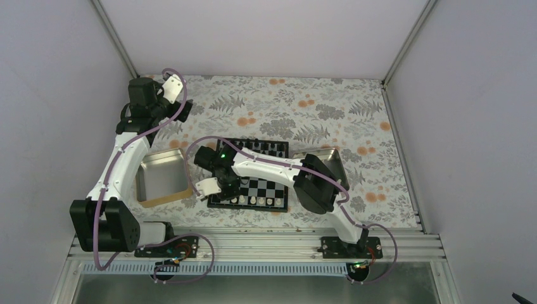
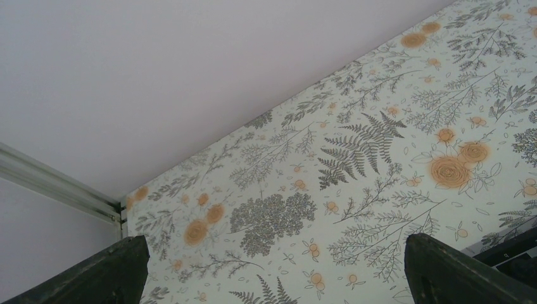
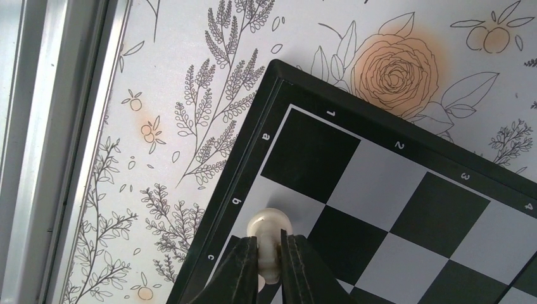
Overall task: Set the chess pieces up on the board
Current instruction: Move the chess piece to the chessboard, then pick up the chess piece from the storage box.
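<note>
The black-and-silver board [image 1: 271,188] lies mid-table, and its corner with the a and b rows [image 3: 405,190] fills the right wrist view. White chess pieces [image 1: 253,200] stand along its near row. My right gripper [image 3: 269,244] is shut on one small white chess piece [image 3: 269,223] over the light b square beside the rim; I cannot tell whether the piece touches the board. In the top view this gripper [image 1: 218,189] sits at the board's near left corner. My left gripper [image 2: 277,253] is open and empty, raised at the far left [image 1: 171,85].
A square metal tray [image 1: 161,177] sits left of the board and another [image 1: 332,161] sits right of it, partly under the right arm. Small black pieces [image 1: 269,149] line the board's far row. A metal rail [image 3: 57,126] runs along the table edge near the board corner.
</note>
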{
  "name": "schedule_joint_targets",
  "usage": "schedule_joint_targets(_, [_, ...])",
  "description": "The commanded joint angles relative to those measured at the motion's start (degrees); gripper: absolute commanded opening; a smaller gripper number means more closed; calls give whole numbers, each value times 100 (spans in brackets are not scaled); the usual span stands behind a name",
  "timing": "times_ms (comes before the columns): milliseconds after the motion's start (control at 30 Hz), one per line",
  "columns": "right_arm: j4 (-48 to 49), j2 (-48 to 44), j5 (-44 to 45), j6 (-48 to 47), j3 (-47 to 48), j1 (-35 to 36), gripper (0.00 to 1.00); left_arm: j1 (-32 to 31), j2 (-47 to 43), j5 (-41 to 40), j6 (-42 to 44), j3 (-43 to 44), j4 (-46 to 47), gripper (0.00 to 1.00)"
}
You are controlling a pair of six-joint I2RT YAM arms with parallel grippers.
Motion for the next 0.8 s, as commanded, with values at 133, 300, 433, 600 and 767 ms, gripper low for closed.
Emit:
schedule_joint_targets(133, [42,-67,9,65,19,32,14,-1,-70,-28,63,-36,120,100])
schedule_joint_targets(300, [80,-67,31,107,8,26,20,-2,-60,-59,59,-51,135,100])
schedule_joint_targets(433, [88,-220,93,173,53,-15,22,-2,-78,-59,59,-43,133,100])
schedule_joint_targets(600, [-155,-771,31,302,339,-256,25,-1,-77,-58,58,-16,114,100])
schedule_joint_targets(767, [-285,-1732,295,498,73,-1035,26,2,-117,-56,67,-30,96,100])
